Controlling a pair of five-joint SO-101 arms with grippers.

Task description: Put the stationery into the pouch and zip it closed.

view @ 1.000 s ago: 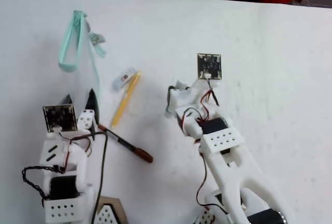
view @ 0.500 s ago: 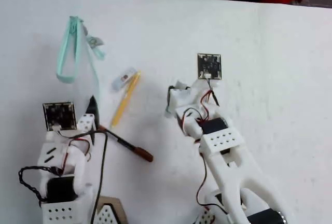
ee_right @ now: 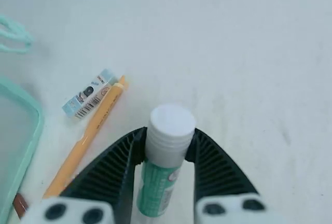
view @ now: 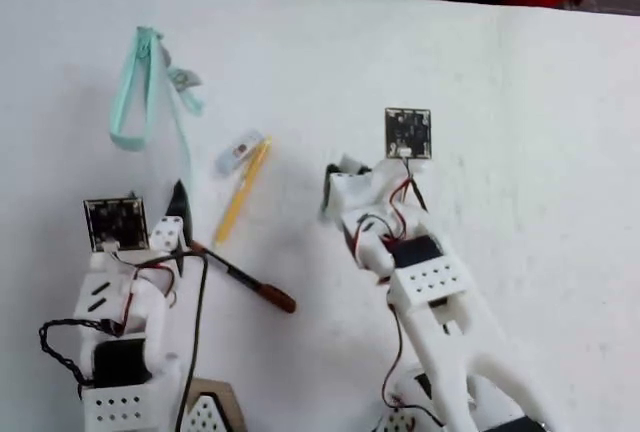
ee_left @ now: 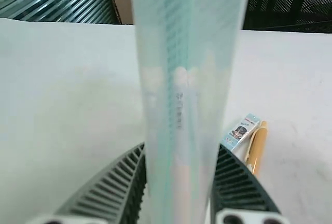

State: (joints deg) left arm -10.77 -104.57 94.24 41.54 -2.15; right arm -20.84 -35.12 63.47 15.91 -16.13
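White table point(view: 520, 102) lies under both arms. At near left, the left gripper point(ee_left: 181, 149) is clamped on the near edge of the clear, teal-trimmed pouch point(ee_left: 187, 53), which stretches away toward the far left; its contents cannot be made out. At mid-table the right gripper point(ee_right: 168, 132) pinches a white-capped glue stick point(ee_right: 165, 146) with an unreadable green label. Between the grippers lies a labelled eraser point(view: 241, 151), its print too small to read, touching a yellow pen point(view: 240, 197). A dark pen point(view: 250, 282) lies nearer.
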